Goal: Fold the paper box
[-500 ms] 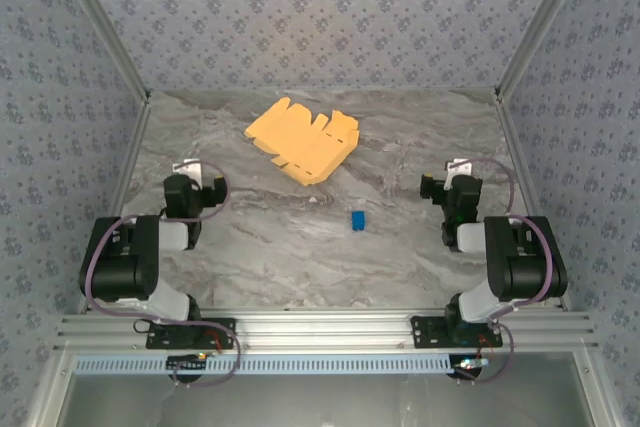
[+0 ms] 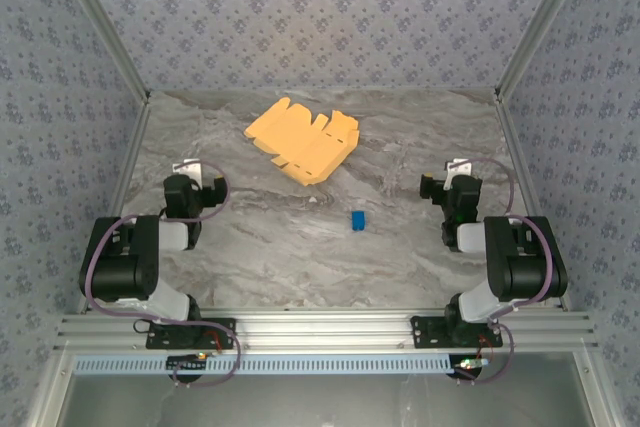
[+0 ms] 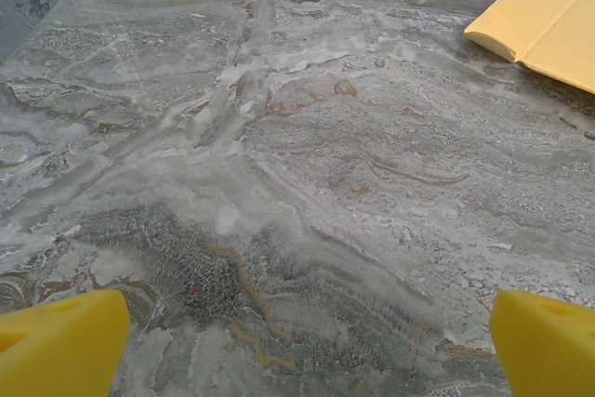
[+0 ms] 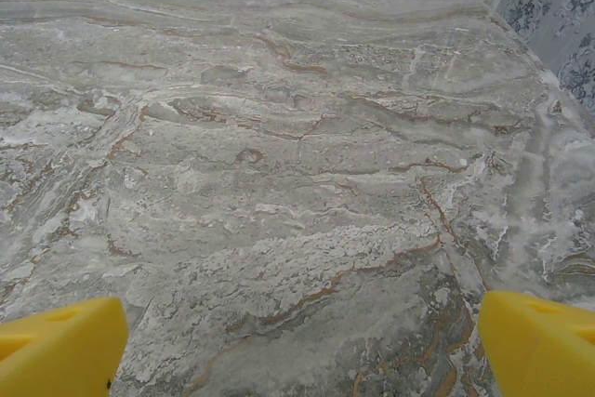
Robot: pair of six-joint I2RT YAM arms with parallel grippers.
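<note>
- Marbled grey table (image 2: pixel 300 257), blue-patterned walls on three sides.
- paper box (image 2: pixel 303 139): flat yellow-orange die-cut sheet, far side, left of centre, unfolded, nothing touching it.
- blue block (image 2: pixel 357 219): mid-table, nearer than the sheet, apart from it.
- left gripper (image 3: pixel 302 350): near left, yellow fingers (image 3: pixel 60 341) spread wide, nothing between them; sheet corner far right in its wrist view.
- right gripper (image 4: pixel 302 350): near right, fingers spread wide over bare table.

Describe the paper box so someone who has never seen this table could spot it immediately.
On the grey marbled table, look toward the far edge, a little left of centre. The paper box lies there as a flat yellow-orange cardboard sheet with notched flaps. The tiny blue block, closer to the near edge, is far smaller.
</note>
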